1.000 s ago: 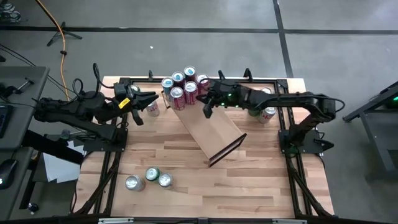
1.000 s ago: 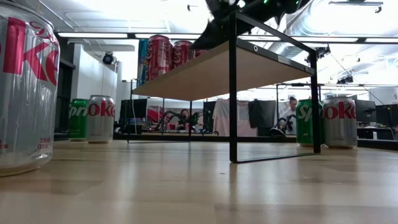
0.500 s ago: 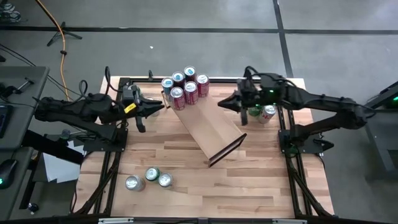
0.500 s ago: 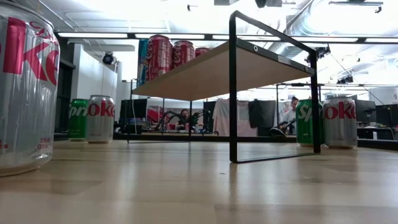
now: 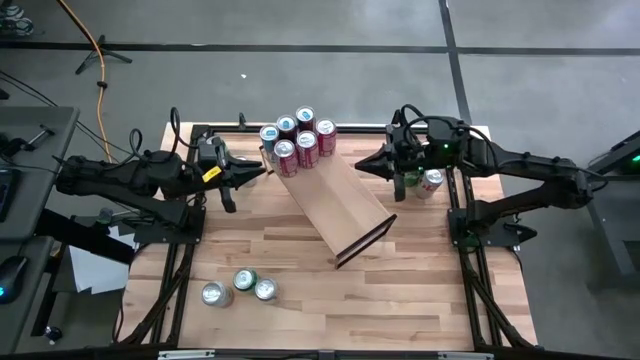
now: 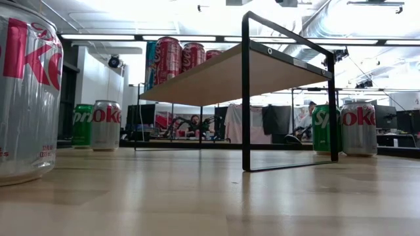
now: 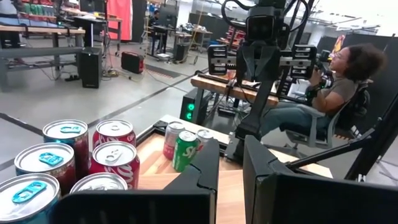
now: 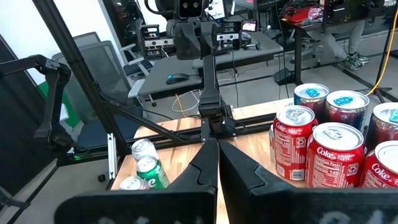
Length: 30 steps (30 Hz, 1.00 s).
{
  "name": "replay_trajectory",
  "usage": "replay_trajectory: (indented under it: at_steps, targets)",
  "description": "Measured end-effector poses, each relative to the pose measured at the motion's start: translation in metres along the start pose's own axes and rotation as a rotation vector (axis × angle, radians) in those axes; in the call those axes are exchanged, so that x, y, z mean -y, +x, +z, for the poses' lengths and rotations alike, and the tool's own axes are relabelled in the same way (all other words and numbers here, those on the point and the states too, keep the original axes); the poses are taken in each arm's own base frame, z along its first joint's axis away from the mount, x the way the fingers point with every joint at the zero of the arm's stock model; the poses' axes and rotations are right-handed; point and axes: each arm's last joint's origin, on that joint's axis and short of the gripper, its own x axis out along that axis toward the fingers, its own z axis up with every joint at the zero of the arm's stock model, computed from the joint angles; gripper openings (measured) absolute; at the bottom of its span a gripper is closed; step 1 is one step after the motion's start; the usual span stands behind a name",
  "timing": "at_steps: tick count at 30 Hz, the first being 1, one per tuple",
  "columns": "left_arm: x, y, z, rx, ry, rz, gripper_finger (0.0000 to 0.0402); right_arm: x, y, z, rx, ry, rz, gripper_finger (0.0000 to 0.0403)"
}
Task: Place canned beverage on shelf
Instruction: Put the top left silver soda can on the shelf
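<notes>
- Our right gripper [image 5: 368,164] hangs off the shelf's right side, above the table; its fingers [image 8: 208,163] lie nearly together with only a thin gap, and they hold nothing
- Just behind that gripper, by the table's right rear corner, stand a green can [image 5: 409,180] and a silver can [image 5: 432,181], neither of them touched
- Our left gripper [image 5: 254,169] hovers at the shelf's left end, close to the cans there; its fingers [image 7: 202,165] stand apart with a clear gap, and nothing sits between them
- The shelf [image 5: 334,203] lies slantwise across the middle of the table [image 5: 300,290], its far end toward the rear edge
- We see six cans [image 5: 296,141] clustered on that far end, red ones and blue-topped ones, standing upright and close together
- In the low view the shelf's plank [image 6: 223,75] rides on its black frame, cans at its far end
- Three more cans [image 5: 238,287] stand together near the front left of the table, well apart from both grippers
</notes>
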Motion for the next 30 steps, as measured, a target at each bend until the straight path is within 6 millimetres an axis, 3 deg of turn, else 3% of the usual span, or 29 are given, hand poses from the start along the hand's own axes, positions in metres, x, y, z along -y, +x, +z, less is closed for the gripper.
replay_trajectory:
  at_steps: [6,11,18,30]
  targets:
    - [0.0,0.001,0.0,0.0,0.024,0.014,0.0007,0.0,0.0,0.0,0.0,-0.001,-0.001,0.0]
    - [-0.003,0.002,0.002,0.035,0.049,0.095,0.004,0.0,0.0,0.0,0.0,-0.026,-0.002,0.0]
    - [-0.022,0.003,0.013,0.029,-0.01,0.257,0.0139,0.001,0.0,-0.001,-0.008,-0.024,-0.004,0.0]
    - [-0.08,0.012,0.009,-0.302,-0.023,0.584,0.0291,0.002,0.0,-0.008,-0.081,0.0,-0.016,0.0]
